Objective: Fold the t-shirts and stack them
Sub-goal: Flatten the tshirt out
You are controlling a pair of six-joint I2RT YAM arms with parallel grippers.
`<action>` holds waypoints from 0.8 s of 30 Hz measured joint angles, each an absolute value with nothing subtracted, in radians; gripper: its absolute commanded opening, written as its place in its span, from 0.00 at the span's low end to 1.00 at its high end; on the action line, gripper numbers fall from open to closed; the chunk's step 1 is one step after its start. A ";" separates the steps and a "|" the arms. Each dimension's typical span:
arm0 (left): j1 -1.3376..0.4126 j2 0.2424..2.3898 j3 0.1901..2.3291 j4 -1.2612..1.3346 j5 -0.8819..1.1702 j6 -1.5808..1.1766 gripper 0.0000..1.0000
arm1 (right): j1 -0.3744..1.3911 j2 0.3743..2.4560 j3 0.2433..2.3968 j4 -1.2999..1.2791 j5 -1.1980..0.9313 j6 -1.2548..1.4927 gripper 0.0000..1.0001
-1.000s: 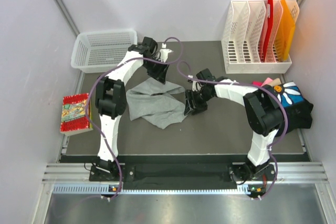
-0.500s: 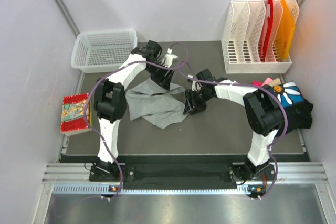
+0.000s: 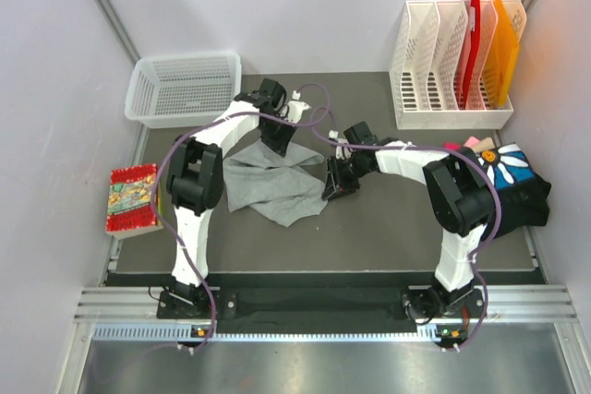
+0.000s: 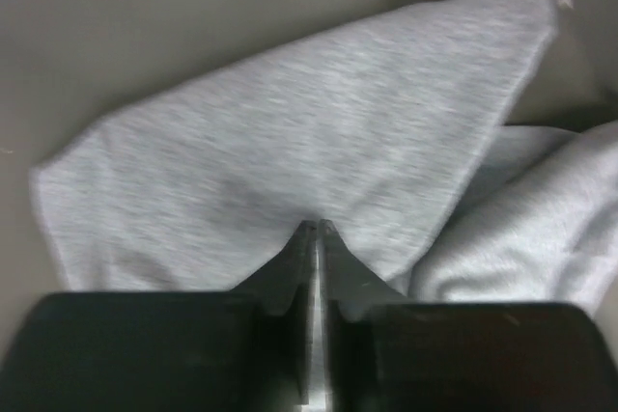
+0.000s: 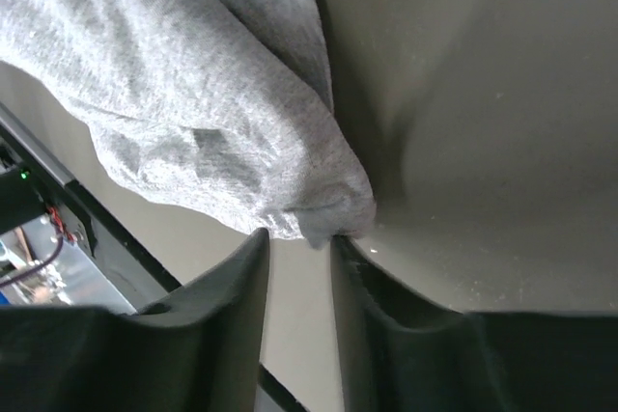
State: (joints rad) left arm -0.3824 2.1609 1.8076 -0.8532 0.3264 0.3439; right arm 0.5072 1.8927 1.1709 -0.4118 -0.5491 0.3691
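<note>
A light grey t-shirt (image 3: 277,186) lies crumpled on the dark mat, left of centre. My left gripper (image 3: 280,140) is at its far edge. In the left wrist view the left gripper (image 4: 317,227) is shut, with a thin strip of the grey t-shirt (image 4: 290,132) pinched between its fingers. My right gripper (image 3: 334,182) is at the shirt's right edge. In the right wrist view the right gripper (image 5: 299,236) is open with a narrow gap, and a corner of the grey t-shirt (image 5: 193,94) hangs right at its fingertips. Other t-shirts (image 3: 512,182), black, pink and blue-and-white, are piled at the right edge.
A white mesh basket (image 3: 185,88) stands at the back left. A white file rack (image 3: 452,53) with red and orange folders stands at the back right. A colourful packet (image 3: 132,200) lies on the mat's left edge.
The left gripper moved slightly down and closed on the shirt's far edge. The right gripper's jaws narrowed at the shirt's right corner.
</note>
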 measured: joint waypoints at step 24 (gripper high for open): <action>-0.258 2.054 1.898 -0.846 0.206 0.365 0.08 | 0.350 1.731 1.121 -0.430 -0.530 0.374 0.00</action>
State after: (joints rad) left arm -0.2581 2.0544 1.8977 -0.8459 0.2062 0.3649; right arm 0.3504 1.7313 1.1210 -0.4301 -0.5297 0.3737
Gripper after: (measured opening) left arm 0.012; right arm 0.007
